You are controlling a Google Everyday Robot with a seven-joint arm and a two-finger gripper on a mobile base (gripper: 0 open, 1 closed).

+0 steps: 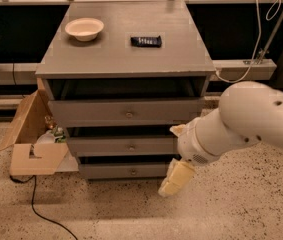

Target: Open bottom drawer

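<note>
The grey cabinet (126, 54) has three drawers stacked in front. The bottom drawer (111, 171) is the slimmest front, just above the floor, with a small round metal knob (133, 172) at its centre. A dark gap shows above it, under the middle drawer (116, 146). My gripper (175, 177), cream-coloured at the end of the big white arm (246, 124), hangs low at the cabinet's right front corner. It covers the right end of the bottom drawer and is a short way right of the knob, not touching it.
The top drawer (121, 112) has the tallest front. A white bowl (84, 28) and a dark flat packet (146, 41) lie on the cabinet top. An open cardboard box (31, 149) stands at the left, with a black cable (41, 209) on the speckled floor.
</note>
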